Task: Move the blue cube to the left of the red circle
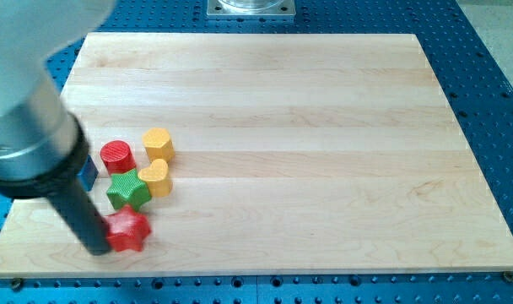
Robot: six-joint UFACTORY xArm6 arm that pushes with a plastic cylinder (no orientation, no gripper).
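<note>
The red circle [117,156] stands at the view's left on the wooden board [324,127]. The blue cube [89,171] is just left of it, mostly hidden behind my rod; only a sliver shows. My tip [97,249] rests on the board near the view's bottom left, touching the left side of a red star [127,230]. The tip is below the blue cube and the red circle.
A green star [127,190] sits below the red circle. A yellow heart [156,177] and a yellow hexagon [158,144] lie to its right. The arm's grey body [24,127] covers the view's upper left. The blue perforated table [493,67] surrounds the board.
</note>
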